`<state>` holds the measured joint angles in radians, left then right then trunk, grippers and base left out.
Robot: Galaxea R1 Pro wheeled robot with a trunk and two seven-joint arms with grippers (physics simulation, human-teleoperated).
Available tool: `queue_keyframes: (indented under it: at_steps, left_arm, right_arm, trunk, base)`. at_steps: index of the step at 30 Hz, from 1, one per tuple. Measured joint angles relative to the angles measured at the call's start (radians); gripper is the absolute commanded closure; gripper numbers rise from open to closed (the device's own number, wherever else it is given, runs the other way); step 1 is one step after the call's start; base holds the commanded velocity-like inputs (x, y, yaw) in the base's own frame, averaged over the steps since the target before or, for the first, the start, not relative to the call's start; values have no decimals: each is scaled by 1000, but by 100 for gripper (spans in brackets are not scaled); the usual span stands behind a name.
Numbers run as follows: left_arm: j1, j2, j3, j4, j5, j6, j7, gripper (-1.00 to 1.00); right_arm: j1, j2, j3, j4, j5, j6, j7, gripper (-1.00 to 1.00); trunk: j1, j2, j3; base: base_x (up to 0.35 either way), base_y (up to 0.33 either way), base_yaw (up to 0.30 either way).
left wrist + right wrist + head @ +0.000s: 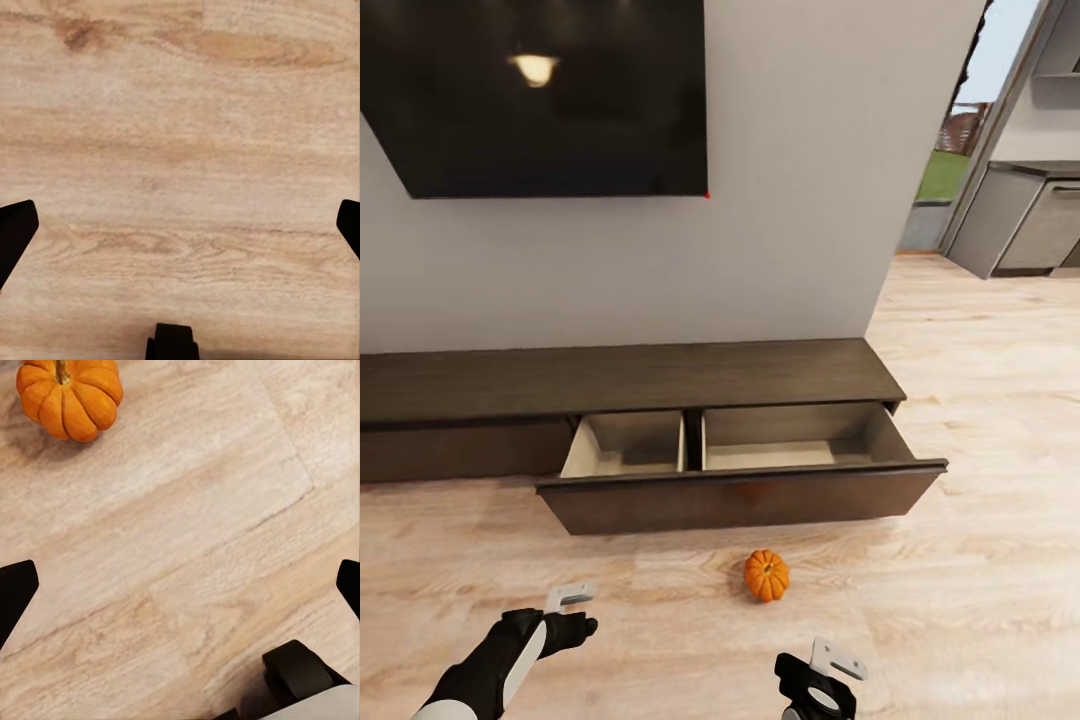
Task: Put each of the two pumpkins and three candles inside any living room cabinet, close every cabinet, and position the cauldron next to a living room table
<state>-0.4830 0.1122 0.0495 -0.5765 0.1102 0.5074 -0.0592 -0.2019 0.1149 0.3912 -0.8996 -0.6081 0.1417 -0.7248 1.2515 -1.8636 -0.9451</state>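
Your right gripper (180, 585) hangs over bare floor (210, 532) with its jaws spread wide, gripping nothing; the left gripper (180, 225) is likewise parted and empty. The pumpkin (70, 396) sits on the floor just ahead of the right gripper, in front of the cabinet (740, 495) with its drawer pulled out. It looks light, rigid and smooth (ribs may slip), so pinch across the belly. It stands upright, stem up, squat with no real long axis.
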Motion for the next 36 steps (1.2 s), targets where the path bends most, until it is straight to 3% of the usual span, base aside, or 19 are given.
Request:
queue_keyframes:
  at_steps: [16,18,19,20,30,33,36]
  left_arm:
    - [0,-6,0,0,2,0,-1,-100]
    - [0,-6,0,0,2,0,-1,-100]
    - [0,-7,0,0,2,-17,-2,-100]
    - [0,-7,0,0,2,-19,-2,-100]
    - [0,-5,2,-8,4,-16,-9,-100]
    - [0,-4,3,-11,6,-1,-12,-100]
    - [0,-3,8,-13,7,50,-13,-100]
  right_arm:
    - [0,-1,2,1,0,-5,7,-100]
    - [0,-1,26,1,0,-6,1,-100]
    - [0,0,58,3,-1,-6,-2,-100]
    - [0,0,60,3,0,-7,-2,-100]
    - [0,-6,50,3,-12,-9,12,-100]
    - [0,-12,48,3,-13,-8,51,-100]
    - [0,-22,44,1,-12,-6,163,-100]
  trunk:
    - [0,0,0]
    - [0,0,0]
    - [0,0,0]
    - [0,0,0]
    - [0,0,0]
    - [0,0,0]
    - [0,0,0]
  base:
    - [37,-84,1]
    - [158,29,0]
    - [168,5,0]
    - [197,3,0]
    - [141,1,0]
    - [7,0,0]
    - [2,0,0]
